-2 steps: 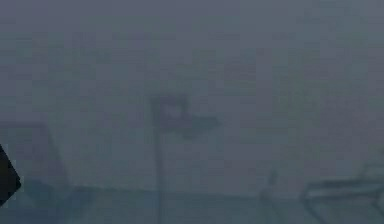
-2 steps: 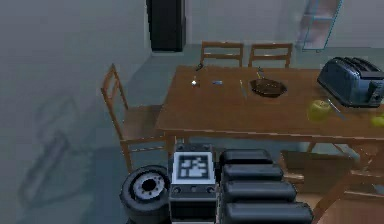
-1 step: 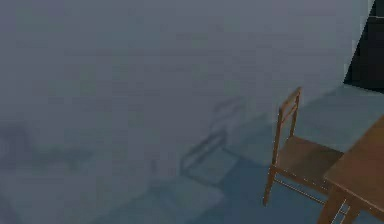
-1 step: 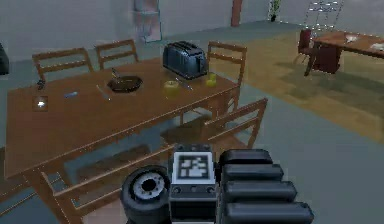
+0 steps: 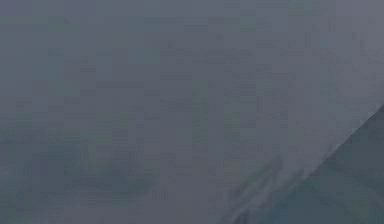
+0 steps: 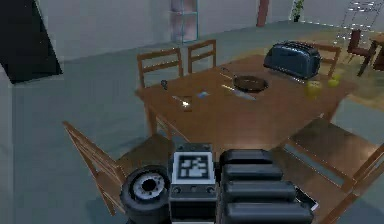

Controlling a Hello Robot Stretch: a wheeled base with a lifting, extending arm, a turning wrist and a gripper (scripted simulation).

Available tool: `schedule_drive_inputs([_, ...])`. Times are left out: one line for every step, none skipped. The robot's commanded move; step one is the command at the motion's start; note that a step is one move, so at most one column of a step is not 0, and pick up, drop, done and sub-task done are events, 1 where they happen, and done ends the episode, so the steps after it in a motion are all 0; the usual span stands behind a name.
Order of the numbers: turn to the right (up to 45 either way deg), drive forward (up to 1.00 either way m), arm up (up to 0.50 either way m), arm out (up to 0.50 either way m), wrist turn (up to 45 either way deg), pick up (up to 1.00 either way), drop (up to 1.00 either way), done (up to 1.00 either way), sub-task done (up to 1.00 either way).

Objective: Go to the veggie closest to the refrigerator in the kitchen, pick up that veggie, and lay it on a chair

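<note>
One tool (image 6: 150, 190) sits at the arm side view's bottom edge, a dark round body left of the white marker (image 6: 193, 165). Its far end cannot be made out, so its state and whether it holds anything cannot be told. Just behind it lies the seat of the nearest chair (image 6: 120, 160); over or beside cannot be told. Beyond stands the surface (image 6: 250, 118), carrying a pan (image 6: 248, 84), a toaster (image 6: 292, 60) and yellowish blobs (image 6: 316, 86) at its right end, well apart from the tool, up and to its right. Judgement: no veggie is identifiable by shape; if the blobs are it, the reach runs rightward. More chairs (image 6: 160, 65) stand at the far side.
</note>
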Motion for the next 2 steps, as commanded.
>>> schedule_drive_inputs([-45.0, 0.0, 0.0, 0.0, 0.0, 0.0, 0.0, 0.0, 0.0])
schedule_drive_inputs([-3.0, 0.0, 0.0, 0.0, 0.0, 0.0, 0.0, 0.0, 0.0])
